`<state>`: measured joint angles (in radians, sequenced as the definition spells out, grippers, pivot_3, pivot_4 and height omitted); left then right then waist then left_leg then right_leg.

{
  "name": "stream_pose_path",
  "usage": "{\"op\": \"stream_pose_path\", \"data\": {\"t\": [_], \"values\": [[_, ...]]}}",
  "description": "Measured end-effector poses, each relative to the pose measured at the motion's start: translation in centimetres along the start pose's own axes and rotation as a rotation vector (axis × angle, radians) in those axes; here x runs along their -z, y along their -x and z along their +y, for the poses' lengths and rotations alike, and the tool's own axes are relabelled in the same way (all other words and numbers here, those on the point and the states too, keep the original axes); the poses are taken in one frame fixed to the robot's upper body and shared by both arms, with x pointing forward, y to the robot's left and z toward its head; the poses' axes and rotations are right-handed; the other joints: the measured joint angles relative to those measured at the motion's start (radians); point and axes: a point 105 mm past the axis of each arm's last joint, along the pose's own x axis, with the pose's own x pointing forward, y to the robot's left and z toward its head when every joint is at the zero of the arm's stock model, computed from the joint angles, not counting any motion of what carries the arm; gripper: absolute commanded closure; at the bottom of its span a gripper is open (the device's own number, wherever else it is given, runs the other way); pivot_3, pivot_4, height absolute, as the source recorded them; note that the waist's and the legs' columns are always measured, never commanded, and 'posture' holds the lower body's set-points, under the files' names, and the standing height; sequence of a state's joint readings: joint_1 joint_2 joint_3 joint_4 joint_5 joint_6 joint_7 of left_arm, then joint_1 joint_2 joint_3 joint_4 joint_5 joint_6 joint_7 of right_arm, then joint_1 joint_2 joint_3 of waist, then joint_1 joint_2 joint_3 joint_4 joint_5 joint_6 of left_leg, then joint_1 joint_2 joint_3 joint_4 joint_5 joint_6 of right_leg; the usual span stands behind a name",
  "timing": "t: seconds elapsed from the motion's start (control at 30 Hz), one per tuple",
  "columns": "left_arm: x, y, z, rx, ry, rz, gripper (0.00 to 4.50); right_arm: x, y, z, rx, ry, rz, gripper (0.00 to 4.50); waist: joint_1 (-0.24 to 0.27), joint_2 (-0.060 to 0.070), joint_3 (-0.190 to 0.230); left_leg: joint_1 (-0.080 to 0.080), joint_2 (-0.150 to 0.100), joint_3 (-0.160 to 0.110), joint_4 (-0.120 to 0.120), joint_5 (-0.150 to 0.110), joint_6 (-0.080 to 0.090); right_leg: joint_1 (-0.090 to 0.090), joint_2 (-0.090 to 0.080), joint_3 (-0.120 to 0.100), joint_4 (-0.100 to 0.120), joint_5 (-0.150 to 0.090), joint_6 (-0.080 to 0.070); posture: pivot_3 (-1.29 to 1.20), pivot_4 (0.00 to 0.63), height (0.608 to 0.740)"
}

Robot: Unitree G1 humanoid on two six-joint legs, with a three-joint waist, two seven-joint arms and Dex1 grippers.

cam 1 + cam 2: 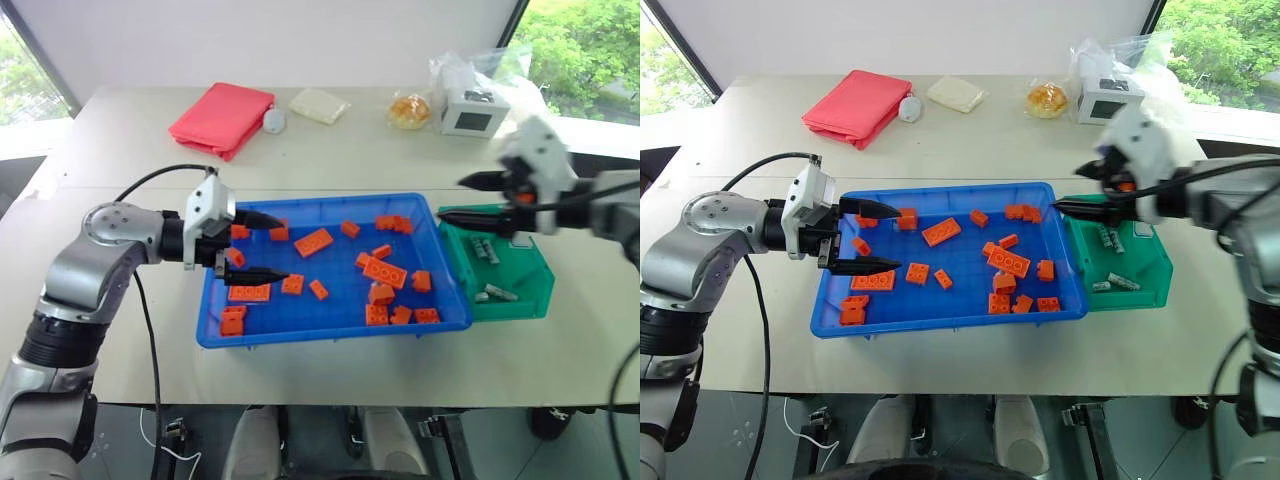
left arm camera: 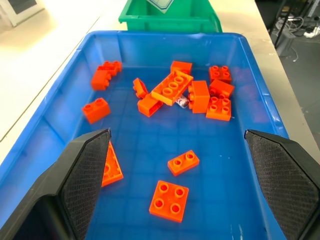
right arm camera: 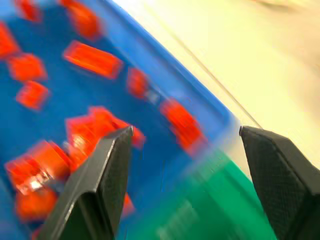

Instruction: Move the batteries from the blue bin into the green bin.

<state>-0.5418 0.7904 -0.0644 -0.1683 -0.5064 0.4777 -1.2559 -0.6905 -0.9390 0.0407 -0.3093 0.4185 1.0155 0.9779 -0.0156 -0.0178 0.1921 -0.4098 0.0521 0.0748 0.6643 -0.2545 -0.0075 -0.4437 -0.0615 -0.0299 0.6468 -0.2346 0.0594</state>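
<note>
The blue bin [image 1: 215,335] lies at the table's middle, with several orange bricks scattered in it. In the left wrist view a small grey-white end [image 2: 183,102] peeks out between stacked bricks; I cannot tell whether it is a battery. To the right, touching it, stands the green bin [image 1: 535,300] with grey batteries [image 1: 487,250] inside, one near its front wall [image 1: 497,293]. My left gripper [image 1: 285,249] hovers open over the blue bin's left part, holding nothing. My right gripper [image 1: 450,198] is open and empty above the green bin's far left corner.
At the back of the table lie a red folded cloth [image 1: 222,118], a small grey-white object [image 1: 274,120], a pale pad [image 1: 318,104], a bagged bun [image 1: 410,110] and a white box [image 1: 472,112]. The table's front edge runs just below the blue bin.
</note>
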Motion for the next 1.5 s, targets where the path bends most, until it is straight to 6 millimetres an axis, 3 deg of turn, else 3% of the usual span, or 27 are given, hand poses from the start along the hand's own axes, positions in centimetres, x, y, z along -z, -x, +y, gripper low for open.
{"op": "stream_pose_path", "data": {"t": [0.17,0.23,0.57,0.67,0.77,0.83,0.93,1.1,1.23,1.27,1.4,1.5], "values": [[0.7,0.5,-0.5,-0.032,0.024,0.027,0.00,2.0,-4.9,3.5,-0.143,0.001,0.092,1.04,0.004,0.000,0.000,-0.002,-0.001,0.001,0.001,0.000,0.000,0.000,-0.002,0.000,-0.001,0.000,0.000,0.00,0.150,0.734],[0.8,0.9,-0.7,-0.052,0.028,0.034,0.00,2.6,-5.8,4.2,-0.158,0.013,0.118,1.04,0.004,0.000,0.000,-0.002,-0.001,0.001,0.002,0.000,0.000,0.000,-0.002,0.000,-0.001,0.000,0.000,0.00,0.150,0.734],[1.0,1.9,-1.2,-0.103,0.046,0.052,0.00,4.8,-6.9,4.8,-0.138,0.035,0.183,1.04,0.004,0.000,0.000,-0.001,-0.001,0.001,0.002,0.000,0.000,0.000,-0.001,0.000,0.000,0.000,0.000,0.00,0.150,0.734],[0.9,1.8,-1.1,-0.107,0.044,0.049,0.00,5.7,-7.5,5.3,-0.142,0.046,0.198,1.77,0.004,0.000,0.000,-0.001,-0.001,0.001,0.002,0.000,0.000,0.000,-0.001,0.000,0.000,0.000,0.000,0.00,0.150,0.734],[0.8,1.8,-1.1,-0.110,0.041,0.045,0.00,5.6,-7.7,4.9,-0.119,0.065,0.191,3.28,0.003,0.000,0.000,0.000,-0.001,0.001,0.002,0.000,0.000,0.000,-0.001,0.000,0.000,0.000,0.000,0.00,0.150,0.734],[0.7,1.8,-1.0,-0.110,0.041,0.044,0.00,5.5,-7.9,5.0,-0.123,0.062,0.182,3.38,0.003,-0.001,0.000,0.000,0.000,0.001,0.002,0.000,0.000,0.000,-0.001,0.000,0.000,0.000,0.000,0.00,0.150,0.734],[0.4,1.8,-0.7,-0.109,0.031,0.040,0.00,4.0,-8.9,5.8,-0.157,0.052,0.123,3.38,-0.002,-0.001,0.000,0.000,0.000,0.001,0.002,0.000,0.000,0.000,0.000,0.000,0.001,0.000,0.000,0.00,0.150,0.734],[0.1,1.7,-0.5,-0.100,0.021,0.033,0.00,-2.0,-10.7,7.1,-0.206,0.127,-0.053,3.38,0.000,-0.001,0.000,0.000,0.000,0.000,0.001,0.000,0.000,0.000,0.000,-0.001,0.001,0.000,0.000,0.00,0.150,0.734],[-0.1,1.1,-0.3,-0.085,0.014,0.019,0.00,-4.0,-14.5,9.9,-0.292,0.119,-0.092,3.38,0.000,-0.001,0.000,0.000,0.000,0.000,0.001,0.000,0.000,0.000,0.000,-0.001,0.001,0.000,0.000,0.00,0.150,0.734],[-0.2,1.0,-0.2,-0.083,0.009,0.017,0.00,-3.9,-15.0,10.4,-0.312,0.116,-0.082,2.36,0.002,-0.001,0.000,0.000,0.000,0.000,0.001,0.000,0.000,0.000,0.000,-0.001,0.001,0.000,0.000,0.00,0.150,0.734],[-0.1,1.1,-0.1,-0.084,0.014,0.019,0.00,-3.3,-15.9,10.2,-0.329,0.095,-0.050,0.61,0.005,-0.001,0.000,-0.002,-0.001,0.001,0.002,0.000,0.000,0.000,-0.002,0.000,0.000,0.000,0.001,0.00,0.150,0.734],[-0.1,1.1,-0.1,-0.083,0.013,0.018,0.00,-2.5,-15.0,9.0,-0.334,0.140,-0.031,0.61,0.006,-0.001,0.000,-0.002,-0.001,0.001,0.002,0.000,0.000,0.001,-0.002,0.000,0.000,0.001,0.001,0.00,0.150,0.734]]}}
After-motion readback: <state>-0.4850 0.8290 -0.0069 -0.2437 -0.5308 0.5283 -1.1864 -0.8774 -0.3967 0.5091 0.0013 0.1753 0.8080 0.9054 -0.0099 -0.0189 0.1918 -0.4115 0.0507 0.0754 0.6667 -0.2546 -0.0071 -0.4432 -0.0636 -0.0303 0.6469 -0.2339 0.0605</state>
